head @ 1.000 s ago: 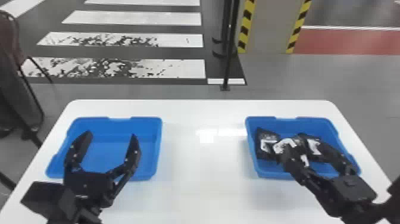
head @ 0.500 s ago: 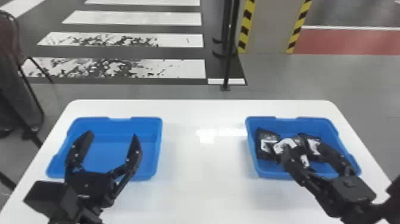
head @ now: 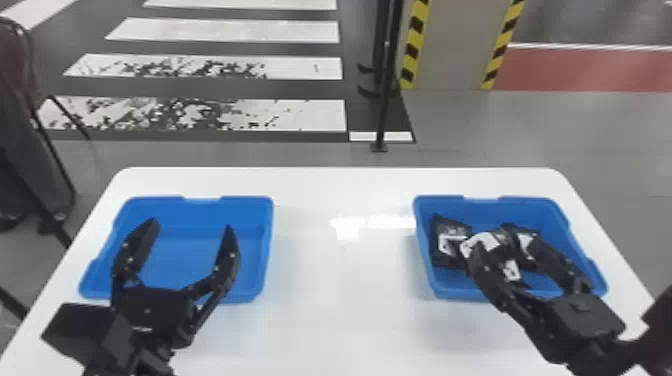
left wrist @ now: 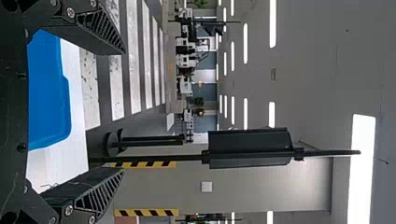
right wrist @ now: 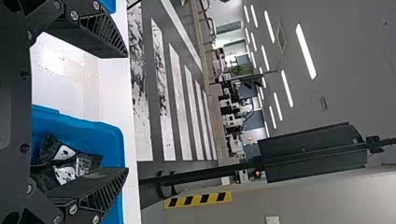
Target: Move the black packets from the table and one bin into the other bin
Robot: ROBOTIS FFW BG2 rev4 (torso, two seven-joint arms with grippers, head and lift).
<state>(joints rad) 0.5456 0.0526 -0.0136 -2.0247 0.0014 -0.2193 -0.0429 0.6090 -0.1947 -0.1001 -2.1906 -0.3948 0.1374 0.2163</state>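
Observation:
In the head view my left gripper stands open over the left blue bin, whose inside shows bare blue. My right gripper is open above the right blue bin. Several black packets with white labels lie in that right bin, partly covered by the right fingers. In the left wrist view my left gripper has its fingers wide apart, nothing between them. The right wrist view shows my right gripper likewise spread, with packets lying in the bin behind one finger.
The white table carries both bins, with a wide gap between them. Beyond its far edge stand a black post and a pillar with yellow-black stripes. A chair is off to the left.

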